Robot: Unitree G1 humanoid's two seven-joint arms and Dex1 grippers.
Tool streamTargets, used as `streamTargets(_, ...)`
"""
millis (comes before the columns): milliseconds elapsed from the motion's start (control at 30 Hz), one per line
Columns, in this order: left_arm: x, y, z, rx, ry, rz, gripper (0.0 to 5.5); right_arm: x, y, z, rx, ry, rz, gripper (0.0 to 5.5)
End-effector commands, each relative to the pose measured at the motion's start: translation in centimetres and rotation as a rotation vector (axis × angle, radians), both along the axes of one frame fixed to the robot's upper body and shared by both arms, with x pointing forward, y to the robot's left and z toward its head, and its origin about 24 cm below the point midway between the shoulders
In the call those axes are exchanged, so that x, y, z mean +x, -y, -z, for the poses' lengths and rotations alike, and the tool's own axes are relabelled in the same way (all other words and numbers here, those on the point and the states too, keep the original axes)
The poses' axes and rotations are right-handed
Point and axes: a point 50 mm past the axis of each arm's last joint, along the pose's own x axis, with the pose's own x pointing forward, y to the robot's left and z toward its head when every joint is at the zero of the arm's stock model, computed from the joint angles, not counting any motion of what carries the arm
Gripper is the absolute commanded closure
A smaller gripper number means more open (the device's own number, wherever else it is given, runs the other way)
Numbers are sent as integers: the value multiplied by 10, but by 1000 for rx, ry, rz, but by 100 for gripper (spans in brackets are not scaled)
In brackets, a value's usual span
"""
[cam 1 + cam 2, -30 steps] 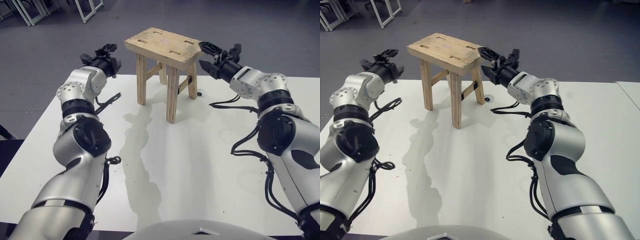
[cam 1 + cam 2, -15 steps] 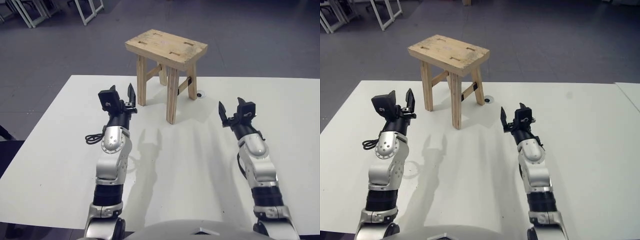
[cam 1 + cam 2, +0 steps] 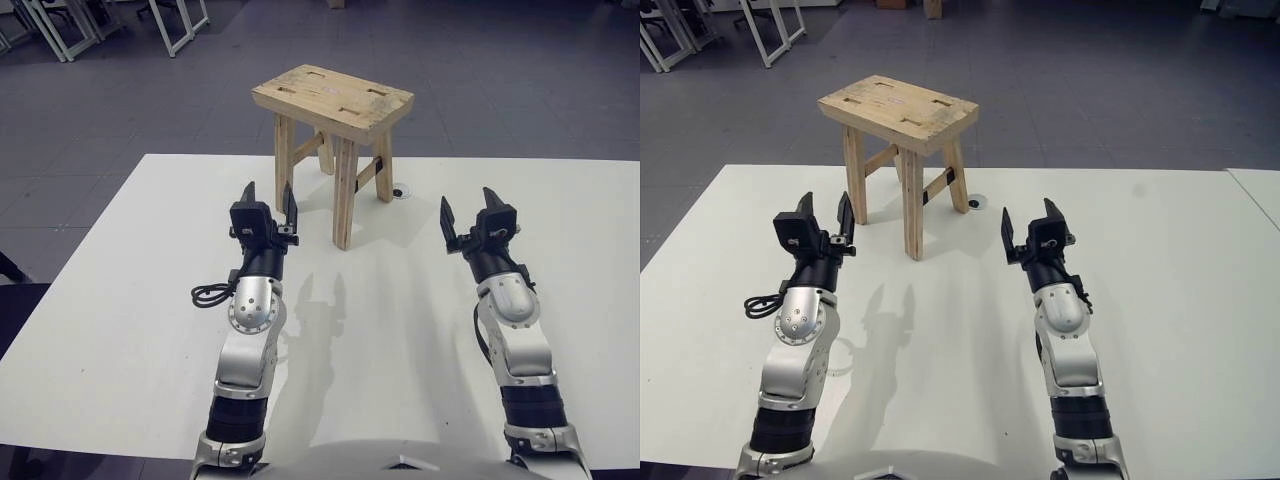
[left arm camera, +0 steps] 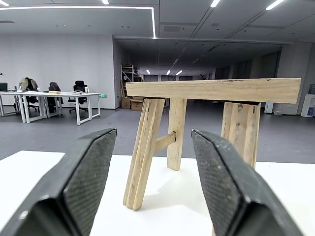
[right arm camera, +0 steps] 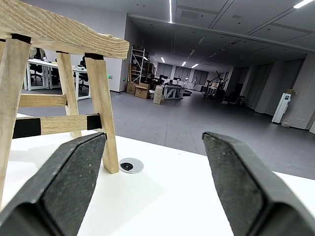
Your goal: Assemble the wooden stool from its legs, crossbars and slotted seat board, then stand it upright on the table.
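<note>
While both arms lie low over the white table [image 3: 110, 300], the left gripper [image 3: 268, 189] has its two fingers [image 4: 91, 172] spread wide with nothing between them, and it points toward the wooden stool [image 3: 333, 101]. The right gripper [image 3: 467, 198] is likewise spread and empty, off to the stool's right side. The left gripper is near the stool but apart from it; the right one is farther off. The stool stands upright on the far part of the table, its legs [image 3: 344, 200] on the surface, crossbars [image 4: 164, 141] joining them and the slotted seat board [image 3: 898, 108] on top. A small round port [image 3: 401, 189] sits in the tabletop just beside the stool's right-hand leg. A black cable [image 3: 209, 294] loops above the table beside the left arm.
</note>
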Motion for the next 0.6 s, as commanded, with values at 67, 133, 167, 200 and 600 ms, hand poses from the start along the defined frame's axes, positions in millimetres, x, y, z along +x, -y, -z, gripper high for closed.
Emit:
streamTargets(67,1,-13,-1,36,-19,-11,269,-7,-10,2,6,-13,9,191)
streamTargets(133,1,-23,-4,39,-30,-30,269,-12,-11,6,13,-17,49,191)
streamTargets(167,0,-26,-5,53,-32,-27,269,-13,-13,5,11,-9,59,191)
streamTargets(200,0,-29,-5,64,-36,-23,269,-13,-16,3,14,-3,61,191)
streamTargets(600,-10,-60,-7,129,-40,-112,269,-12,-31,12,30,-40,-6,191)
